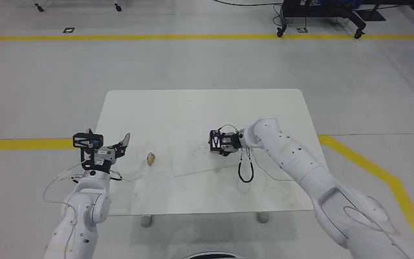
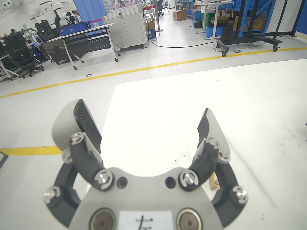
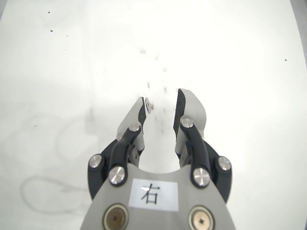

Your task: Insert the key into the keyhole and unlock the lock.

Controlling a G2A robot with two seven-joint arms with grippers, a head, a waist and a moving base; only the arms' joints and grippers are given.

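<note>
White rectangular table [image 1: 194, 110]: matte top, bearing the items below, with small dark specks scattered over it.

Small brass-coloured lock [image 1: 150, 158]: lies on the table left of centre, between the two grippers and nearer the left one. In the left wrist view a corner of it [image 2: 213, 183] shows behind that gripper's finger linkage. Its keyhole and shackle are too small to make out.

Small silver metal key [image 3: 149, 105]: seen in the right wrist view, right at the ribbed inner pad of one finger [image 3: 141, 111] of the right gripper, near its tip. Whether it touches the pad or the table cannot be told. It is well apart from the lock.

Left gripper [image 2: 143, 106]: poised at the table's left edge [image 1: 119, 147], jaws spread wide, nothing between them, close to the lock but not touching it.

Right gripper [image 3: 161, 96]: near the middle of the table [image 1: 213, 141], pointing down at the top. Its jaws are partly open, with a clear gap between the pads. The key sits against one side only and is not pinched from both.
</note>
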